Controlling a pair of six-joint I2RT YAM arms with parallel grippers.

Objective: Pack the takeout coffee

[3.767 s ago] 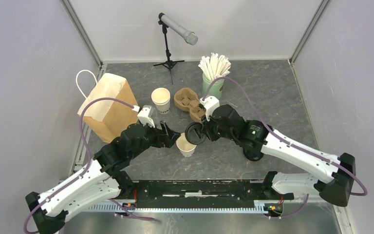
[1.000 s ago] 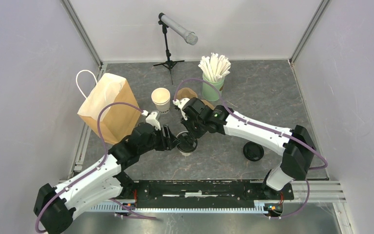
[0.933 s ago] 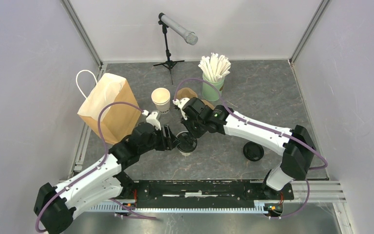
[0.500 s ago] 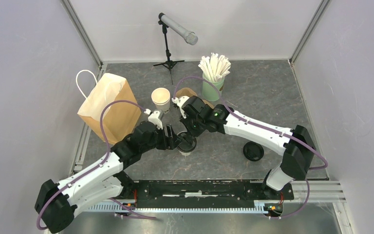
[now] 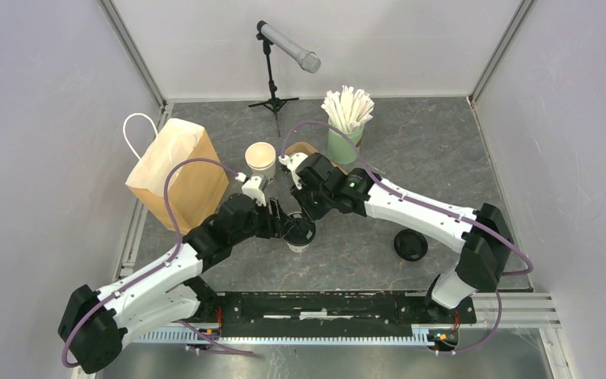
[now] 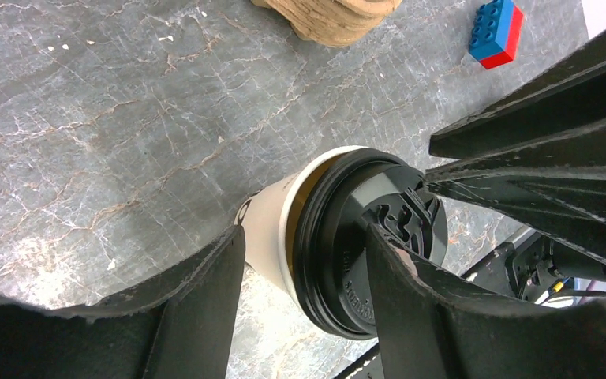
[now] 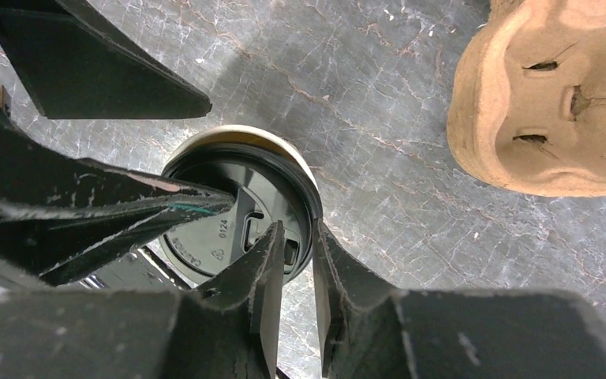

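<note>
Item: takeout coffee (image 5: 300, 234), upright at mid table (image 5: 442, 158), black lid (image 7: 213, 241) on, not yet packed. left gripper (image 6: 304, 233): fingers wide, closing on the cup wall. right gripper (image 7: 296, 237): fingers nearly together, nipping the lid rim. Outstanding, by judgement: press lid home, move to pulp carrier (image 7: 552, 103) or paper bag (image 5: 175, 170)

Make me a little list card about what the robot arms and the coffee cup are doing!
takeout coffee: standing upright, black lid on top
left gripper: closing on the takeout coffee's side
right gripper: pinching the lid's rim
paper bag: standing to the left, apart from the takeout coffee
cup carrier: close by, not touching the takeout coffee
</note>
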